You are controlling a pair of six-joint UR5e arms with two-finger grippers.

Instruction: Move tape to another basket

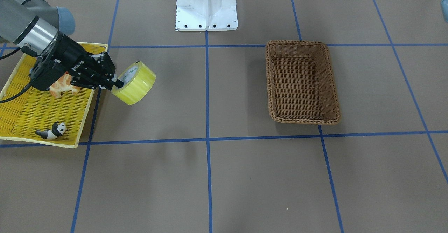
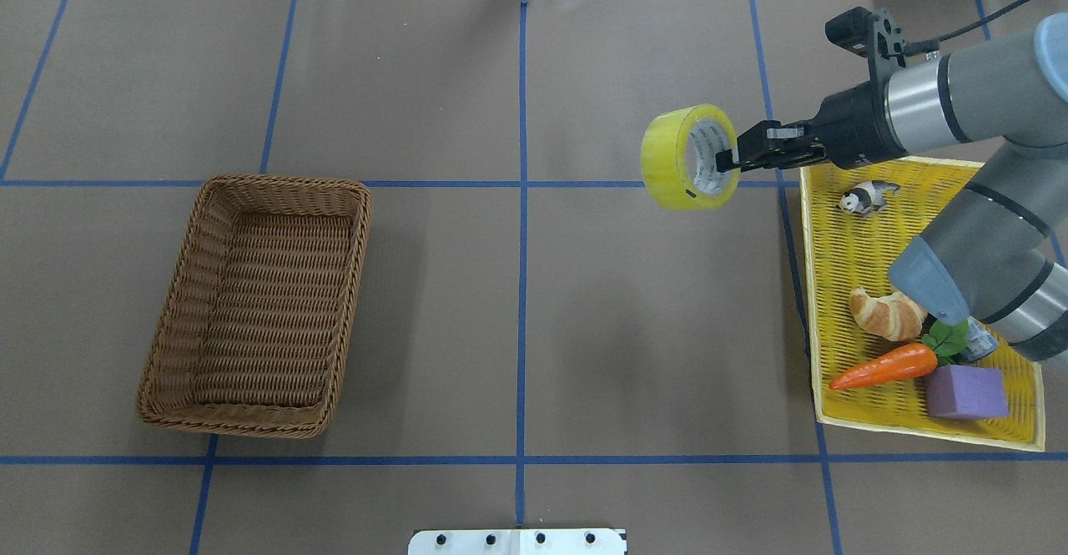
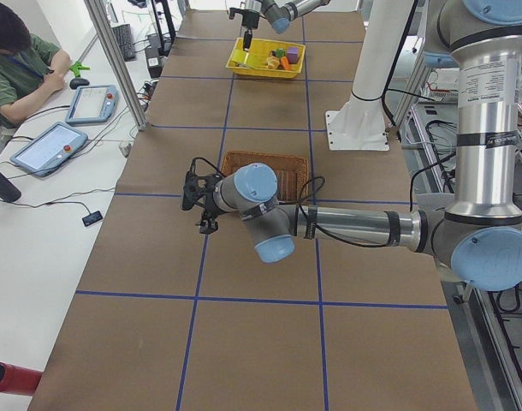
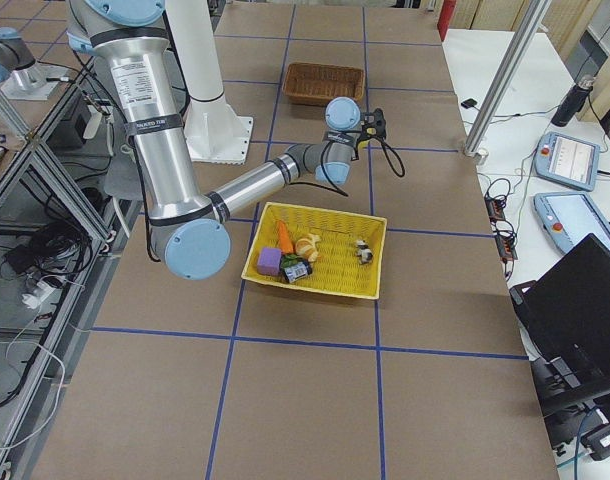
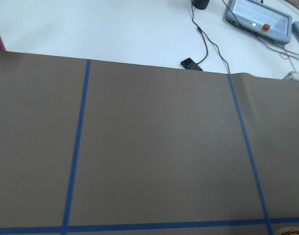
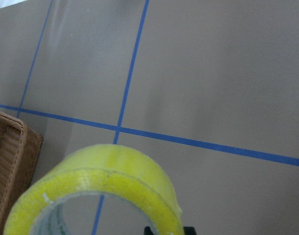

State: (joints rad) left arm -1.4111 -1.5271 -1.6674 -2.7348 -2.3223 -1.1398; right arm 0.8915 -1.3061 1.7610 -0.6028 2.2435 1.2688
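Note:
My right gripper (image 2: 727,159) is shut on the wall of the yellowish-green tape roll (image 2: 680,158) and holds it on edge in the air, just left of the yellow tray. The front-facing view shows the same grip (image 1: 118,83) on the tape (image 1: 137,84). The tape's rim (image 6: 105,171) fills the bottom of the right wrist view. The brown wicker basket (image 2: 250,181) stands empty far to the left, also seen from the front (image 1: 270,82). My left gripper (image 3: 205,204) hovers beyond the basket in the exterior left view only; it is open.
The shallow yellow tray (image 2: 806,229) holds a panda figure (image 2: 868,198), a croissant (image 2: 886,315), a carrot (image 2: 884,367) and a purple block (image 2: 966,392). The white robot base (image 1: 206,8) stands at the table's near-robot edge. Brown table with blue tape lines lies between tray and basket.

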